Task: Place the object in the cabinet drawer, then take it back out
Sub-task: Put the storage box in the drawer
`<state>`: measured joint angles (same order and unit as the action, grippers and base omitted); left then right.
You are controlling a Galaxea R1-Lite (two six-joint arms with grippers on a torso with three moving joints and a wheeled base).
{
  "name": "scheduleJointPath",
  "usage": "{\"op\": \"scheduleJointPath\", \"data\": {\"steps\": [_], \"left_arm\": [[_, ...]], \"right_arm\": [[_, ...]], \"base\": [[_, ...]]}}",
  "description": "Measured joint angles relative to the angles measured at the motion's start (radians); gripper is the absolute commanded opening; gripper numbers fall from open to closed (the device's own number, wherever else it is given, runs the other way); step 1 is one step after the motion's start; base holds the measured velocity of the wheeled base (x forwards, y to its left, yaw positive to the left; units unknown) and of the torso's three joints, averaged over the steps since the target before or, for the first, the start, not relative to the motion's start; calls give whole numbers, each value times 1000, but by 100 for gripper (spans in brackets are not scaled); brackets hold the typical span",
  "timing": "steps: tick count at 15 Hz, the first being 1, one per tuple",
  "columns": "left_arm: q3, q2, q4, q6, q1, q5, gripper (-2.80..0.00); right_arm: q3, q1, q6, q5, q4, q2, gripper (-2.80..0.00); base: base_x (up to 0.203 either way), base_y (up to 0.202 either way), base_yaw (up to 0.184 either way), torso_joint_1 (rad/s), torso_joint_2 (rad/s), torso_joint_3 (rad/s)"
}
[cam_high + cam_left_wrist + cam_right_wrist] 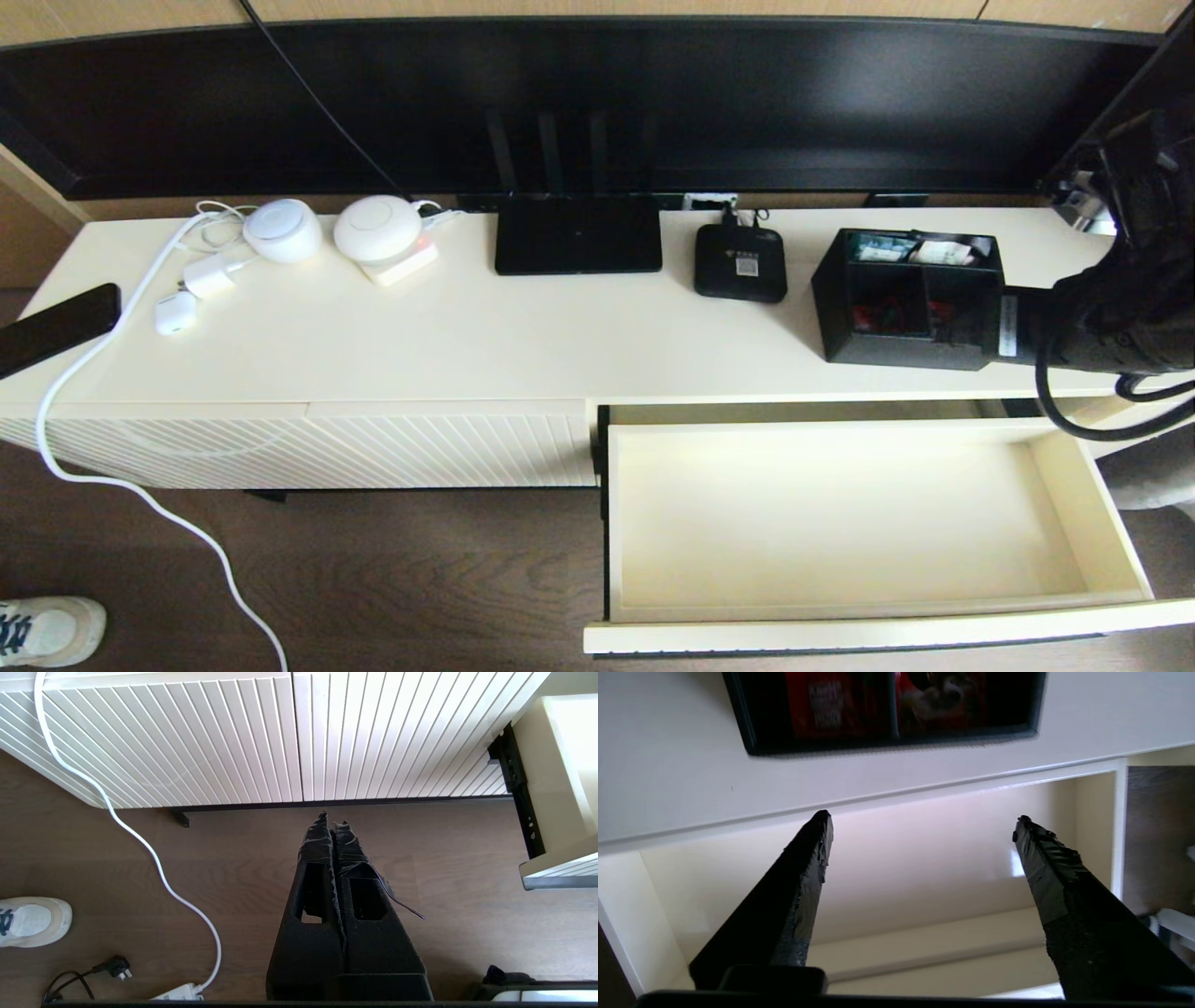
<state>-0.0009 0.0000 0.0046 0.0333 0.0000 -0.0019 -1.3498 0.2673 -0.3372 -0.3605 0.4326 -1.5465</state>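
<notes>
The black organizer box [910, 299] stands on the cabinet top at the right, with red and white items in its compartments. Below it the cream cabinet drawer [1092, 523] is pulled out, nothing lying inside. My right arm [1120, 317] reaches in beside the box's right side. In the right wrist view my right gripper [922, 819] is open and holds nothing. There it hangs over the drawer's interior [924, 882], with the box [887, 742] just beyond its tips. My left gripper [332, 819] is shut over the floor, before the diagonally ribbed front [233, 742].
On the cabinet top sit a flat black router [577, 245], a small black set-top box [739, 263], two white round devices [285, 229], a charger and a phone [56, 327]. A white cable [140, 485] trails to the floor near a shoe [47, 630]. A TV [597, 103] stands behind.
</notes>
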Motion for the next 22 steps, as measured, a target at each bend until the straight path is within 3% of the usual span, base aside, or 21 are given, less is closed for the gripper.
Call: {"op": "scheduleJointPath", "data": {"steps": [6, 12, 22], "left_arm": [[0, 0, -1, 0, 0, 0, -280], [0, 0, -1, 0, 0, 1, -280], [0, 0, -1, 0, 0, 0, -280]], "right_arm": [[-156, -40, 2, 141, 21, -107, 0], [-215, -97, 149, 163, 11, -182, 0], [-278, -105, 253, 185, -84, -294, 0]], "base": [[0, 0, 0, 0, 0, 0], [0, 0, 0, 0, 0, 0], [0, 0, 0, 0, 0, 0]]}}
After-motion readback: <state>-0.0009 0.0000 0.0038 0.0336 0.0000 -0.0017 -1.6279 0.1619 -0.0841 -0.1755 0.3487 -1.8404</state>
